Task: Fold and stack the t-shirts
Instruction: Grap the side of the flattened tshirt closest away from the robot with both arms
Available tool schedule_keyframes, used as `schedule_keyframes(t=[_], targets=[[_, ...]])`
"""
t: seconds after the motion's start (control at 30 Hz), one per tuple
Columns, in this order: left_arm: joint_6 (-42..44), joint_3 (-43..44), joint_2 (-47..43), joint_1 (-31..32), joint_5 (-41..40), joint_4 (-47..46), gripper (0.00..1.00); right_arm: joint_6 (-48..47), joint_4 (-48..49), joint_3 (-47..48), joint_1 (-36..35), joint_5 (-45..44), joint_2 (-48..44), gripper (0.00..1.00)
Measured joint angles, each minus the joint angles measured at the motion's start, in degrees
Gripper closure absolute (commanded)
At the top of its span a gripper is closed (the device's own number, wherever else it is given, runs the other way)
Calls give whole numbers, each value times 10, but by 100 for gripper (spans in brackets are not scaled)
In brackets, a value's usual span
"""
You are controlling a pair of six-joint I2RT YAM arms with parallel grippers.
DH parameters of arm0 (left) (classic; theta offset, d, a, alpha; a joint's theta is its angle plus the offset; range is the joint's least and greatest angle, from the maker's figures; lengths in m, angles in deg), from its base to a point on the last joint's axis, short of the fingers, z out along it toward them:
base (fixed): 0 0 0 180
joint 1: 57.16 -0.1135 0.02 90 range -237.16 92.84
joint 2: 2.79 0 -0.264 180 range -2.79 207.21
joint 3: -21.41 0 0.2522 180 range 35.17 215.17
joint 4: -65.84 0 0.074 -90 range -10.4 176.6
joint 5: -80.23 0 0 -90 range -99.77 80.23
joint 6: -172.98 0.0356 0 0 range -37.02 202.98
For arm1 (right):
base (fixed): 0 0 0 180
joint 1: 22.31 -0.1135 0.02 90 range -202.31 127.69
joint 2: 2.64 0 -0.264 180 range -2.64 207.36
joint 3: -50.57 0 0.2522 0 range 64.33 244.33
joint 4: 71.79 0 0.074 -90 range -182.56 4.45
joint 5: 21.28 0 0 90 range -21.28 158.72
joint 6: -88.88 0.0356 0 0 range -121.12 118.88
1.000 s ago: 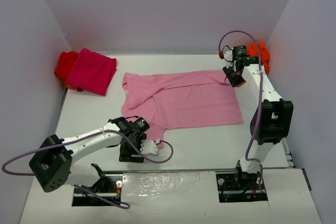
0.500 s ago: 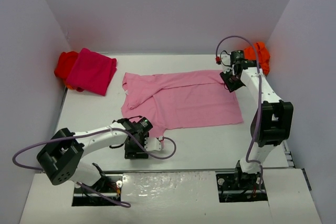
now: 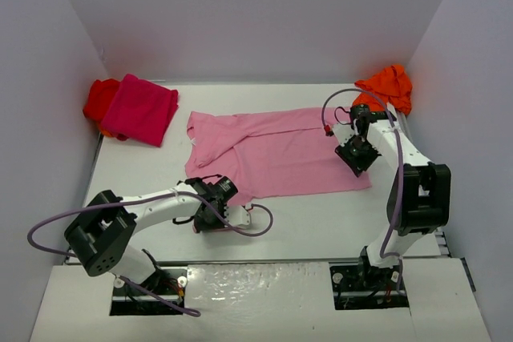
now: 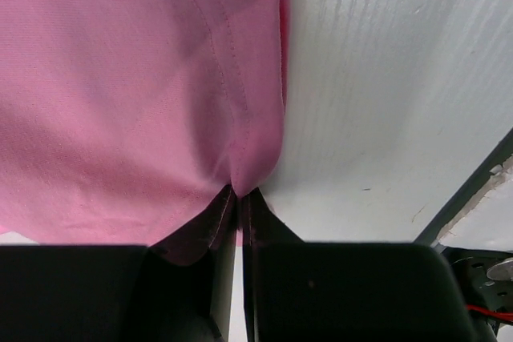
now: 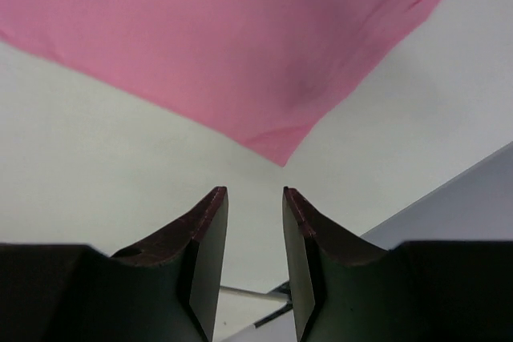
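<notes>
Nearest the arm bases, the left gripper is clamped tight on the near edge of the light pink t-shirt, which lies spread across the middle of the table, partly folded. The right gripper hovers with jaws narrowly parted and empty, the shirt's near right corner just ahead of its fingertips. At the far left, a folded magenta t-shirt rests on a red one. An orange t-shirt sits crumpled at far right, apparently awaiting folding.

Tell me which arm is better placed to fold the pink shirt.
Left. The left gripper is shut on the light pink t-shirt at its near edge; the right gripper is open, short of a corner, holding nothing.
</notes>
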Motion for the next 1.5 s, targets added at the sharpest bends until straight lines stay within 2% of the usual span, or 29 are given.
schedule_keyframes(t=[0.4, 0.7, 0.97, 1.03, 1.1, 1.27, 1.5], targets=[[-17, 1, -48, -1, -35, 14, 100, -86, -54, -51, -6, -9, -1, 51], [-18, 22, -33, -16, -46, 12, 100, -84, -33, -61, -22, -63, 65, 53], [-18, 22, -31, -29, -46, 9, 100, -58, 14, -60, -69, -144, 118, 54], [-18, 22, -31, -32, -46, 9, 100, -54, 23, -61, -76, -157, 131, 59], [-18, 22, -32, -35, -46, 8, 100, -49, 30, -62, -80, -169, 142, 69], [-18, 22, -32, -41, -46, 5, 100, -34, 47, -81, -84, -210, 150, 100], [-11, 22, -52, -55, -42, 12, 100, -19, 81, -121, -93, -269, 144, 100]])
